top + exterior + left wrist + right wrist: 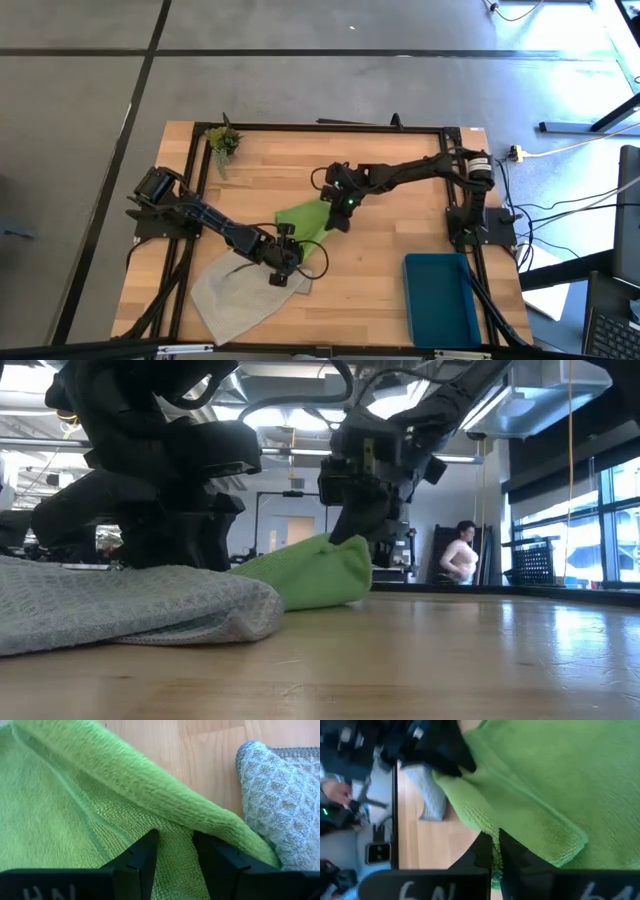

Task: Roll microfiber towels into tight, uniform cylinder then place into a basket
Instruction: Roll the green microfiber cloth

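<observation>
Both arms are at the green towel, which lies mid-table, partly folded over itself, its near corner overlapping the grey towel spread by the front-left edge. The right gripper is at the green towel's far end, its fingers pinched almost together with a thin edge of green cloth between them; in the low view that end is lifted off the wood into a soft hump. The left gripper sits at the opposite, near end, where green meets grey. Its fingers stand a narrow way apart, with the green cloth under and between them and a folded edge running just ahead of the tips; whether they actually clamp the cloth I cannot tell, it looks more like resting on it. The basket stands at the front-right corner, well apart from both towels, with nothing visible in it. By my reading the work is in the folding or early rolling of the green towel: no cylinder has formed, so the task is far from done and the grey towel is untouched. The next move probably calls for the right gripper to carry its edge over toward the left one while the left pins the cloth flat, keeping the edges square so the roll starts tight rather than skewed.
</observation>
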Robot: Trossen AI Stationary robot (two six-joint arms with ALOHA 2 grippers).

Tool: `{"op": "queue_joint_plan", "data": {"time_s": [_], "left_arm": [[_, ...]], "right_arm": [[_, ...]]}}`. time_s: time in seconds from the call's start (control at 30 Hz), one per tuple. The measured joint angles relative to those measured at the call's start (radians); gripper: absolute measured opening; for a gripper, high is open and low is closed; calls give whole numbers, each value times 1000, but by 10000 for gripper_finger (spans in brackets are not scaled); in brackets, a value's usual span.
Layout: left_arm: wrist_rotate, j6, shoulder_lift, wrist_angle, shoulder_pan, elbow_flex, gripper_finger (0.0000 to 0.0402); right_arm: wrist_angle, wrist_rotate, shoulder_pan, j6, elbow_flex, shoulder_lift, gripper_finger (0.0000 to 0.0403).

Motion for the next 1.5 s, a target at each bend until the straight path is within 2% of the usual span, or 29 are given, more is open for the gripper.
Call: {"op": "queue_joint_plan", "data": {"time_s": [0.33,0.6,0.77,1.13,1.5], "left_arm": [[0,27,0,3,0,0,133],[-3,23,0,6,1,0,133],[-42,21,-16,-4,1,-5,133],[-57,-34,-199,-156,-2,-11,133],[-101,-57,-365,-162,-5,-7,133]], "right_arm": [[90,-29,-44,24,0,77,12],[92,45,-50,20,0,108,12],[94,85,-50,19,0,131,12],[101,107,-52,19,3,157,12],[103,131,-52,21,2,160,12]]}}
